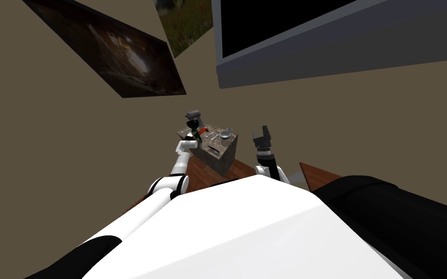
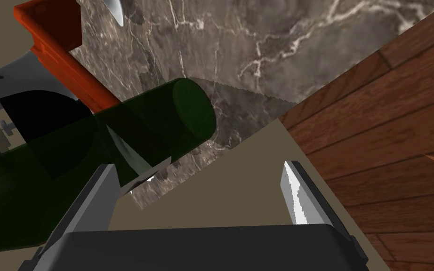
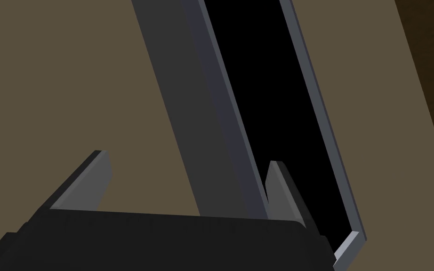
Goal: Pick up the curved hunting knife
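left gripper [image 2: 199,167], fingers spread wide and holding nothing, at the edge of the marble table [image 2: 268,33]. a dark green bottle [image 2: 164,122] lies beside one finger. the curved knife [image 2: 253,99] lies flat farther along the table. right gripper [image 1: 262,131] is raised alongside, fingers apart.

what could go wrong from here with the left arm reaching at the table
1. The green bottle sits right against one side of the open left gripper. Closing the jaws or pushing in could knock it or grab it by mistake.
2. The curved knife lies by the edge of the marble table, above the wood floor. A nudge might slide it off.
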Robot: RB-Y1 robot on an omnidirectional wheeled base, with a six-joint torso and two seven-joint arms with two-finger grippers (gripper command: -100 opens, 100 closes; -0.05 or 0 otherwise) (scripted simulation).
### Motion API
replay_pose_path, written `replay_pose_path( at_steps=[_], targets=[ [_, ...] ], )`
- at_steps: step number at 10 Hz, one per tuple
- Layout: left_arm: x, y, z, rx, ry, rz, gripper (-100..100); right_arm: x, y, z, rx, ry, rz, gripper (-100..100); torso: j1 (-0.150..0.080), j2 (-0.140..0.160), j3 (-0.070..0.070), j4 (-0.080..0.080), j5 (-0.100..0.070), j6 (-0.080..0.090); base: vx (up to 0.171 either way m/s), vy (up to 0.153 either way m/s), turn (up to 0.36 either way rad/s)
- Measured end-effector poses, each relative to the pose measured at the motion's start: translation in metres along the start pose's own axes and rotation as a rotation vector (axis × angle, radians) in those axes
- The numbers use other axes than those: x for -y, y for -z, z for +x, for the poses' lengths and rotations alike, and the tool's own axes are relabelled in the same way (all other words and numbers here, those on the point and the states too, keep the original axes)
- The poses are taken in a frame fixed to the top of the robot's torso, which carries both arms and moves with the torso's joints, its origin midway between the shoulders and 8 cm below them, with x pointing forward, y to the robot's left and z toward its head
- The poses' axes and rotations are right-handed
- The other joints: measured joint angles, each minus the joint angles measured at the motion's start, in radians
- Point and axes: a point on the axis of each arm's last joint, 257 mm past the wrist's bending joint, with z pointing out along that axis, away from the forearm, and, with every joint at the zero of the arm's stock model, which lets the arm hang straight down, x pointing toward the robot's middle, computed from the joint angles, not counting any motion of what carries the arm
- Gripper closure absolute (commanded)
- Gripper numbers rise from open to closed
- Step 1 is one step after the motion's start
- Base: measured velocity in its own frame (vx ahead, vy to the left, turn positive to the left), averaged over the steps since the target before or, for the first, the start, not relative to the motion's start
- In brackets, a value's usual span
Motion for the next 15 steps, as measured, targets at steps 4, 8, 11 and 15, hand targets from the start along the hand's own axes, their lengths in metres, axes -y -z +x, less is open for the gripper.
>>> replay_pose_path(
  at_steps=[4, 8, 11, 15],
  targets=[
    [-0.011, -0.004, 0.012, -0.02, -0.031, -0.115, -100, 0.0, 0.0, 0.0, 0.0, 0.0, 0.0, 0, 0.0, 0.0, 0.0, 0.0, 0.0, -0.001, 0.008, 0.029, -0.055],
    [-0.022, -0.002, 0.027, -0.053, -0.072, -0.23, -100, 0.0, 0.0, 0.0, 0.0, 0.0, 0.0, 0, 0.001, -0.001, 0.0, 0.0, 0.0, -0.001, 0.013, 0.026, -0.045],
    [-0.031, -0.001, 0.036, -0.073, -0.095, -0.3, -100, 0.0, 0.0, 0.0, 0.0, 0.0, 0.0, 0, 0.0, 0.0, 0.0, 0.0, 0.0, -0.001, 0.014, 0.025, -0.071],
    [-0.048, 0.006, 0.056, -0.118, -0.144, -0.418, -100, 0.0, 0.0, 0.0, 0.0, 0.0, 0.0, 0, 0.0, -0.001, -0.001, 0.0, 0.0, -0.001, 0.019, 0.025, -0.061]
  ],
)
